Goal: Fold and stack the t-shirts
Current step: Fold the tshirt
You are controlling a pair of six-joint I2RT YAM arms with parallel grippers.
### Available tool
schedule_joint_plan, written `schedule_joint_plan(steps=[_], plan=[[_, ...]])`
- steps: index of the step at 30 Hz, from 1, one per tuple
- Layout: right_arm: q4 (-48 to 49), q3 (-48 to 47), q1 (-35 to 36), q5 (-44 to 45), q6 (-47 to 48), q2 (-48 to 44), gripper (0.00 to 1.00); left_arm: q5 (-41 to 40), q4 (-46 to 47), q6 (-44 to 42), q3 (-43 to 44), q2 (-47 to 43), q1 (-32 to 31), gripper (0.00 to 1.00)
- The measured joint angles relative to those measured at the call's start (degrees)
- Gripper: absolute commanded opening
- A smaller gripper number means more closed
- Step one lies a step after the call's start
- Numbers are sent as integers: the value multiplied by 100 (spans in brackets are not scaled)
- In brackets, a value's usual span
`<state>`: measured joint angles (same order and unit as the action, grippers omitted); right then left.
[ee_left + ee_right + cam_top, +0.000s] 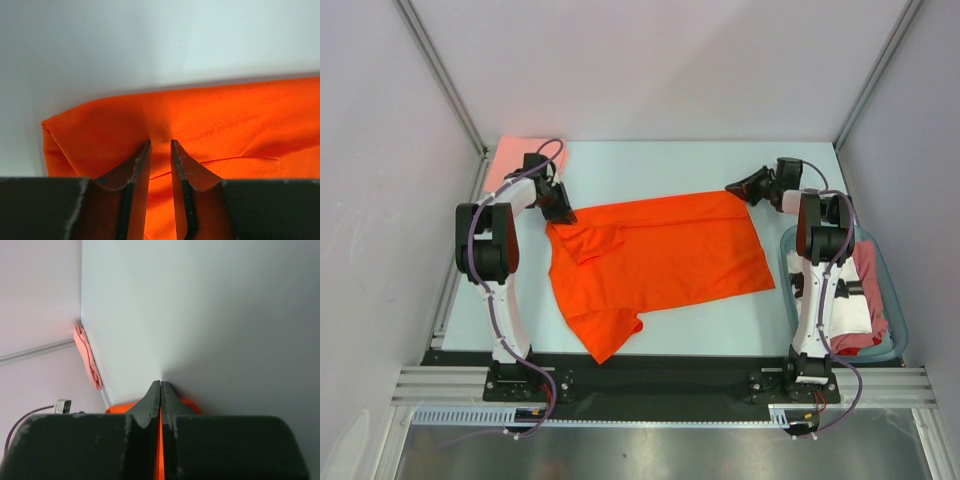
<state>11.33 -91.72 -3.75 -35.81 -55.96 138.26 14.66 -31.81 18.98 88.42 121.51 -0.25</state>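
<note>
An orange t-shirt lies spread on the pale table, one sleeve folded in at the upper left and the other hanging toward the front edge. My left gripper is at the shirt's far left corner. In the left wrist view its jaws stand narrowly apart with nothing pinched between the tips. My right gripper is at the far right corner. In the right wrist view it is shut with orange cloth showing in the slit.
A folded pink shirt lies at the table's far left corner, also in the right wrist view. A clear blue basket at the right holds white and red garments. Grey walls close in the table.
</note>
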Motion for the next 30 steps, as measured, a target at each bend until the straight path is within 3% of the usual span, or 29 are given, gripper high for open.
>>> schedule_joint_plan(steps=[3,6,7,10,13,15,18,21,26,30], plan=[[-192,-302,-166,33,133,120,0,-13,0,0,0,0,0,31],[-682,-649,-267,157,424,168,1,-55,-7,2,2,-26,-11,41],[-916,-815,-297,234,560,184,2,-98,-35,2,9,-46,-20,49],[-1816,-1329,-337,527,988,190,9,-293,-170,17,15,-175,-44,60],[-2804,-1794,-293,903,1484,79,22,-476,-361,44,-2,-522,-94,65],[-3519,-1873,-210,1250,1956,-219,33,-597,-356,48,-190,-1054,-146,67],[-4583,-1766,15,1818,2706,-935,39,-608,-251,81,-798,-2011,-319,67],[-5073,-796,365,2282,3287,-2218,41,-542,-175,186,-1585,-3005,-557,63],[-5331,1399,994,2490,3713,-4457,43,-520,-175,442,-2754,-3764,-1029,54],[-5346,3014,1126,2430,3733,-5377,47,-551,-365,922,-3783,-4367,-1482,52]])
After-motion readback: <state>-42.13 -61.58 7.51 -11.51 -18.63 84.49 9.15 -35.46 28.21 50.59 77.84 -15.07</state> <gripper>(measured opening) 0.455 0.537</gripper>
